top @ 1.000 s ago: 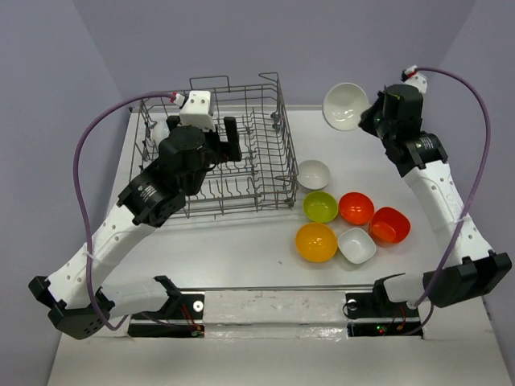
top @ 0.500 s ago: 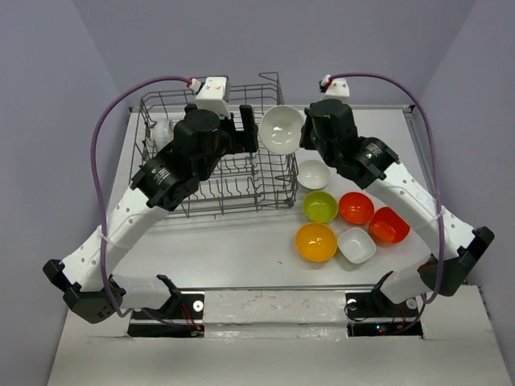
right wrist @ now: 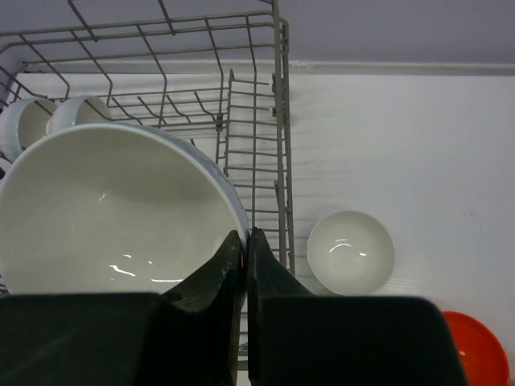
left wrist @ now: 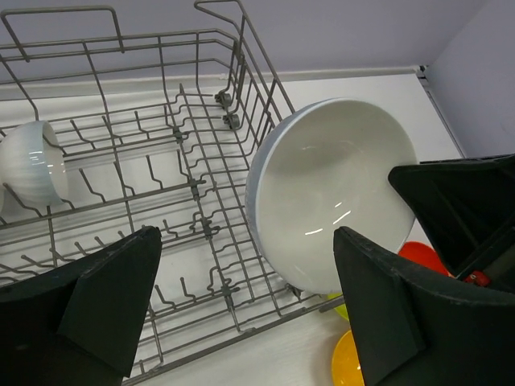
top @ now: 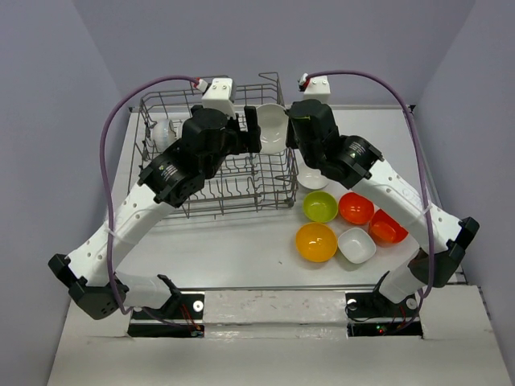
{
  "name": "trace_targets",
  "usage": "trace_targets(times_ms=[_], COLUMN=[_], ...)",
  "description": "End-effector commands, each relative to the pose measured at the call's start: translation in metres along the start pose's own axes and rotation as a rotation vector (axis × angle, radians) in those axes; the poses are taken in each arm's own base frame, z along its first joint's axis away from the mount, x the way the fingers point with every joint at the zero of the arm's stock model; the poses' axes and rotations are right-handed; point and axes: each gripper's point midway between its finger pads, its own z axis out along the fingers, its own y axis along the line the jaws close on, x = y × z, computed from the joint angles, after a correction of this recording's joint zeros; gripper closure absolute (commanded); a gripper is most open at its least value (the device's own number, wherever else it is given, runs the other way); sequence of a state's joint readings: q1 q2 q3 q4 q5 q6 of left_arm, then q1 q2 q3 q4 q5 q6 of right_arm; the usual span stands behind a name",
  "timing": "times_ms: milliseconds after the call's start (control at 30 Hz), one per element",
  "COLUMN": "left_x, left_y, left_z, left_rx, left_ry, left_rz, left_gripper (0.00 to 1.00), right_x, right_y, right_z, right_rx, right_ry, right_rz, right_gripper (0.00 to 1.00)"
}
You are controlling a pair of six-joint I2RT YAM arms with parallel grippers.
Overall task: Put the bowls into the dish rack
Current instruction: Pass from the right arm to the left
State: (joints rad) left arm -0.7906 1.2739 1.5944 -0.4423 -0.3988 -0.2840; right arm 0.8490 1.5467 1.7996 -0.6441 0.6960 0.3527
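**Bowl poised at the rack's edge**

Nearest, loose glossy plastic bowls [top: 315, 242] sit on the white surface [top: 241, 249]. Beyond them, the right gripper [right wrist: 246, 249] is clenched on the rim of a large white bowl [left wrist: 330, 193], tilting it above the right wall of the grey wire dish rack [top: 241, 181]. The left gripper [left wrist: 245, 241] gapes beside it, probably to take it. Farther in, a small white bowl [left wrist: 28, 169] is racked.

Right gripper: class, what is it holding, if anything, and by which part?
The right gripper pinches a large white bowl by its rim.

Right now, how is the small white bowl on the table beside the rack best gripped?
The small white bowl sits upright, mouth up, close to the dish rack; probably best to pinch its rim from above, on the side away from the wires.
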Motion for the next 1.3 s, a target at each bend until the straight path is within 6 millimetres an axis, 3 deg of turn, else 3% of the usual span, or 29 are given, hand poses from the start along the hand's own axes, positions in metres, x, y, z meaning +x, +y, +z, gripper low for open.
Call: trace_targets(times_ms=[0,233,500,1267], left_x=[0.002,0.011,0.017,0.027], left_y=[-0.001,-0.003,-0.001,-0.001], left_z=[0.007,0.015,0.017,0.027], left_rx=[-0.015,-0.007,-0.004,-0.003], left_ry=[-0.001,0.026,0.037,0.058], left_rz=[-0.007,-0.007,-0.012,-0.004], left_gripper=[0.05,0.15,0.41,0.64], right_x=[-0.055,-0.060,-0.062,-0.061], right_y=[0.009,0.013,0.014,0.023], right_z=[-0.016,-0.022,-0.025,-0.027], right_rx=[-0.012,-0.024,-0.017,-0.020], right_ry=[-0.152,-0.169,-0.181,-0.187], right_rz=[0.094,0.082,0.078,0.061], right_gripper=[0.99,0.99,0.99,0.99])
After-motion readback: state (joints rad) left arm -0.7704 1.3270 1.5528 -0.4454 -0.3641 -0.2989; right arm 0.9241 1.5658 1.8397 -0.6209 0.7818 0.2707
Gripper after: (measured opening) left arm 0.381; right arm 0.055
